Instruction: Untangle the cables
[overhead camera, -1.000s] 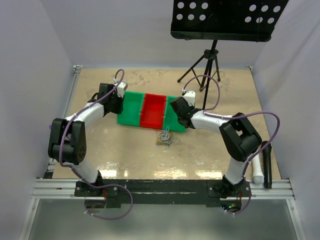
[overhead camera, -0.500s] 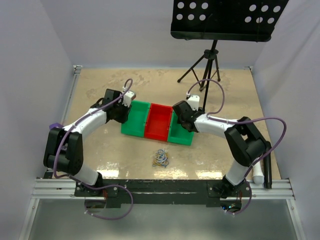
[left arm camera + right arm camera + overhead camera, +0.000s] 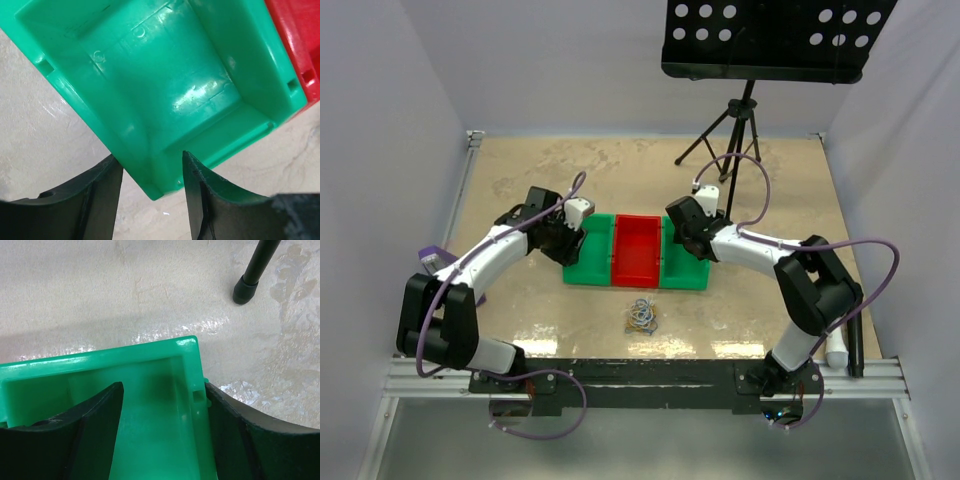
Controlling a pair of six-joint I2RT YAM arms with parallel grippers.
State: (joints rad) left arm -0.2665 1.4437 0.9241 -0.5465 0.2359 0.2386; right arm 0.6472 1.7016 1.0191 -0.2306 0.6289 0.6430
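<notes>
The cables point(image 3: 642, 316) lie in one small tangled bundle of orange-yellow, pale blue and whitish strands on the table, just in front of a row of bins and apart from both grippers. They do not show in either wrist view. My left gripper point(image 3: 572, 240) is open, its jaws straddling the outer near corner of the left green bin point(image 3: 165, 75); in the left wrist view point(image 3: 148, 156) nothing is pinched. My right gripper point(image 3: 685, 238) is open astride the far right corner wall of the right green bin point(image 3: 150, 415), one finger inside and one outside, as the right wrist view point(image 3: 163, 386) shows.
A red bin point(image 3: 636, 250) sits between the two green bins point(image 3: 588, 252). A black music stand point(image 3: 770, 35) on a tripod point(image 3: 735, 125) stands at the back right, one foot point(image 3: 245, 290) just beyond the bins. A white and black object point(image 3: 838, 345) lies at the near right edge.
The row of bins has slid toward the near edge and a little right, with both grippers at its ends. The cable bundle now lies nearer the front edge than a second ago.
</notes>
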